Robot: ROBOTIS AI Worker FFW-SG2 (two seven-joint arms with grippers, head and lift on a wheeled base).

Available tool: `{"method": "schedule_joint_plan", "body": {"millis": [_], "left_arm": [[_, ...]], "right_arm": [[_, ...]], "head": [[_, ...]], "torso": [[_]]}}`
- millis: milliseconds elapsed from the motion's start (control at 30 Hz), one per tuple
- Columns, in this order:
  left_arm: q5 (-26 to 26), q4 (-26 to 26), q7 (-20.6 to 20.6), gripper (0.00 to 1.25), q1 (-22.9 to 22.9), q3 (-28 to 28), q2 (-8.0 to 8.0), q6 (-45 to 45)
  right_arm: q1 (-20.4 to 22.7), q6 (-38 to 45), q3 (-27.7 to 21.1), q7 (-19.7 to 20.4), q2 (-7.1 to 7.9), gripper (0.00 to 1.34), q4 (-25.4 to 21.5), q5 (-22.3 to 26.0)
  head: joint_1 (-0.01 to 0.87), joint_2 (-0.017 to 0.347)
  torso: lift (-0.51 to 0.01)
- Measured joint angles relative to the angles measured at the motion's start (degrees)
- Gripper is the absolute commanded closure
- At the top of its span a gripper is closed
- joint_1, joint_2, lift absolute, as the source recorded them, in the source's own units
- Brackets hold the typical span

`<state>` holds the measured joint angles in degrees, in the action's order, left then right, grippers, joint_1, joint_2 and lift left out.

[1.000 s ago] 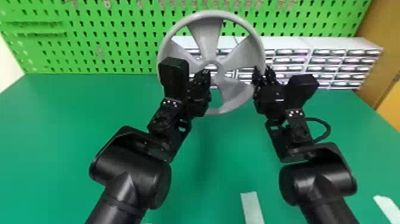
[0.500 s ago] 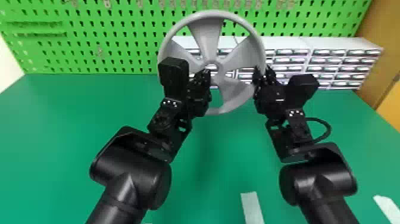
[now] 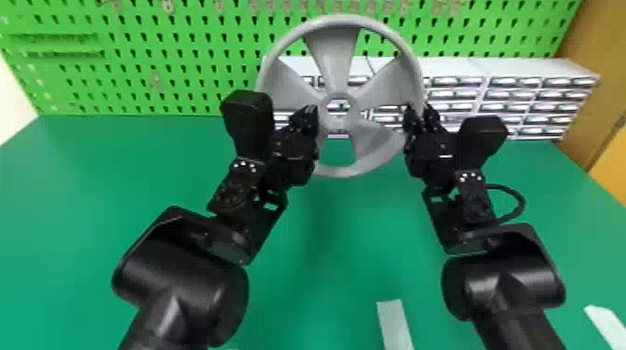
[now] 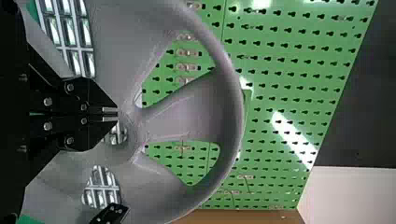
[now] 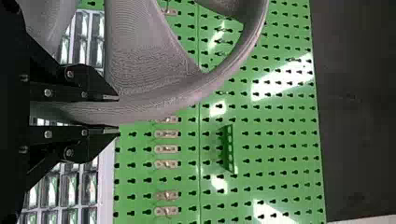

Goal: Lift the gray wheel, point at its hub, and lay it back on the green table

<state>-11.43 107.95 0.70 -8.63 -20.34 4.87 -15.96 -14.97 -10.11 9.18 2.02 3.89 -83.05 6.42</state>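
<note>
Gray wheel [image 3: 333, 51]: held above the counter [image 3: 93, 195], its rim clasped by the right pincer [image 5: 117, 115]. Left pincer [image 4: 116, 115]: fingers closed, now drawn slightly leftward from the hub [image 3: 334, 123]; pointing presumably completed.

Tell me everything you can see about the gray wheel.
The gray wheel has a round rim, broad flaring spokes and a hub with a central opening. It looks like matte plastic, finely lined. The right end effector grips its rim, roughly upright above the green table; the left end effector is at the hub, contact unclear.
</note>
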Motion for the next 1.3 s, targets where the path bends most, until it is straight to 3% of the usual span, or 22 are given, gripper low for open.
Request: {"method": "schedule_joint_plan", "body": {"millis": [667,1000,1300], "left_arm": [[-0.5,10.9,-0.2,1.19,8.4,7.8,2.83,-3.8],[0.3,13.8,-0.6,1.19,12.3,12.3,2.96,-5.4],[1.1,13.9,-0.6,1.19,13.2,12.7,2.71,-5.4]], "right_arm": [[0.9,0.0,-2.3,0.0,-0.13,1.18,-0.3,-0.3],[2.0,0.1,-3.9,0.0,-0.20,1.18,-1.0,-0.5],[2.3,0.2,-4.5,0.0,-0.21,1.18,-1.5,-0.5]], "head": [[0.692,0.048],[0.692,0.048],[0.692,0.048]], "torso": [[-0.093],[-0.093],[-0.093]]}}
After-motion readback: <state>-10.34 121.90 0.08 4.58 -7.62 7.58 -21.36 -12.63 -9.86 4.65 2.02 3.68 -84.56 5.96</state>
